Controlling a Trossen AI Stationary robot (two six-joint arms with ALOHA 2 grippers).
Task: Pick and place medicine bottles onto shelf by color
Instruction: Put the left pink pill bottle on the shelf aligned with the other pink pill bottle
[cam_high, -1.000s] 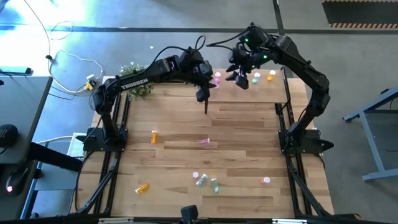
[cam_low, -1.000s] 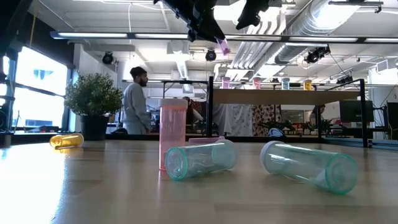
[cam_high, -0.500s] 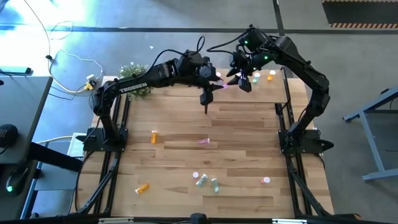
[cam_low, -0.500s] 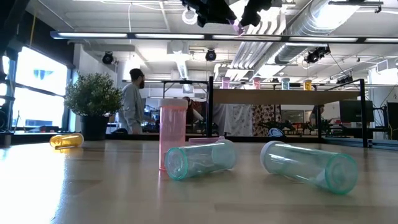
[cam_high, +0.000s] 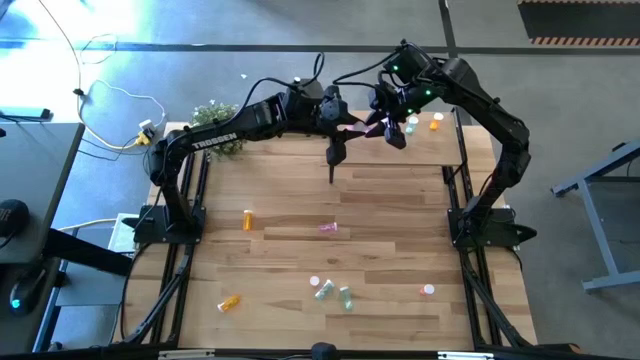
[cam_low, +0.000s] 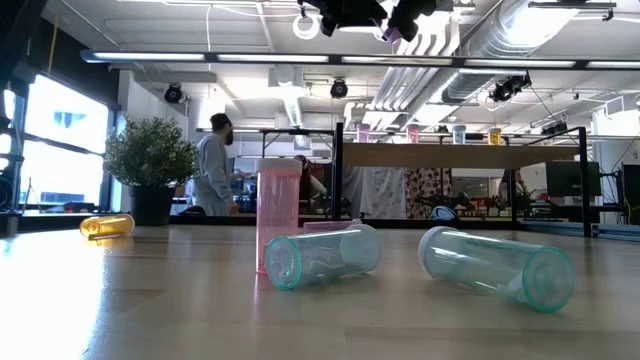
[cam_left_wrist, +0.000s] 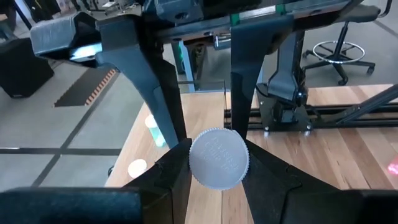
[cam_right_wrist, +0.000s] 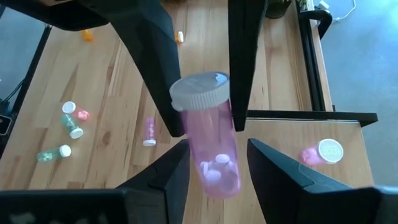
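A pink medicine bottle (cam_right_wrist: 211, 149) with a white cap (cam_left_wrist: 217, 158) hangs in mid-air above the table's far edge, at the shelf's left end. My left gripper (cam_high: 352, 126) is shut on its cap end. My right gripper (cam_right_wrist: 214, 165) faces it from the right, fingers close on either side of the bottle's bottom end. The shelf (cam_right_wrist: 292, 134) is a light board in a black frame at the far right. Two pink bottles stand on it, with a green one (cam_high: 412, 125) and an orange one (cam_high: 436, 122). My left gripper pinches the bottle at its cap end (cam_left_wrist: 194, 163) between its two fingers. The fingers (cam_right_wrist: 158, 81) come nearly level from the table's left and lie along the bottle. The bottle is lifted clear, its bottom end toward the right gripper. My right gripper's fingers flank the bottle's bottom end (cam_right_wrist: 221, 180); I cannot tell whether they touch it.
Loose bottles lie on the plank table: orange (cam_high: 248, 218), pink (cam_high: 328, 228), two green (cam_high: 334, 294), pink (cam_high: 428, 290), orange (cam_high: 230, 301). A potted plant (cam_high: 215, 125) stands at the far left. In the low view a person (cam_low: 215, 165) walks behind the table.
My left gripper has carried the pink bottle up and toward the table's right, to the right gripper, and has tipped closer to level. The bottle's bottom end now lies between the right gripper's fingers.
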